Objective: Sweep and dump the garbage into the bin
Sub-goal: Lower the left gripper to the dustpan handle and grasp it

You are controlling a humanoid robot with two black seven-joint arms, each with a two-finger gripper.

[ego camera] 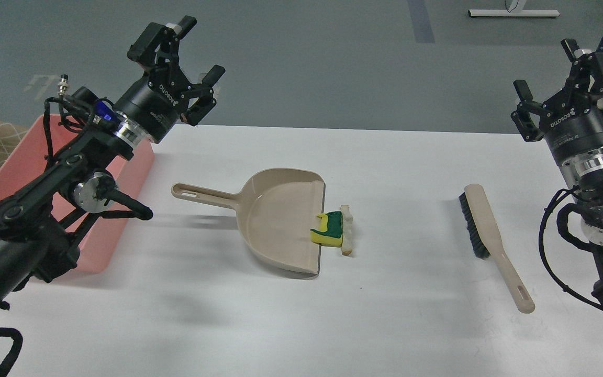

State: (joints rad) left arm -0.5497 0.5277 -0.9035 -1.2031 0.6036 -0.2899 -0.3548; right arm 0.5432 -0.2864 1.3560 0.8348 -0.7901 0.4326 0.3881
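The left arm, nearest the camera, entered from the lower left and rose across the pink bin. The left gripper hung above the far corner of the bin with its two fingers spread apart and nothing between them. The bin stood on the white table, well to the left of the dustpan, and the arm hid most of its inside.

The dustpan, taken here as the landmark, lay flat near the middle of the table, with its handle pointing left toward the bin and its open lip facing right. The sponge piece, yellow with a dark green layer, lay at the right lip of the dustpan, touching or just overlapping the edge. The pale slice lay just to the right of the sponge piece and touched it, running parallel to the lip.

The brush lay well to the right of the dustpan, with its black bristles on the side facing the dustpan and its handle pointing toward the near edge of the table. The right gripper hung farther right than the brush and above the far right corner of the table, its fingers released and holding nothing.
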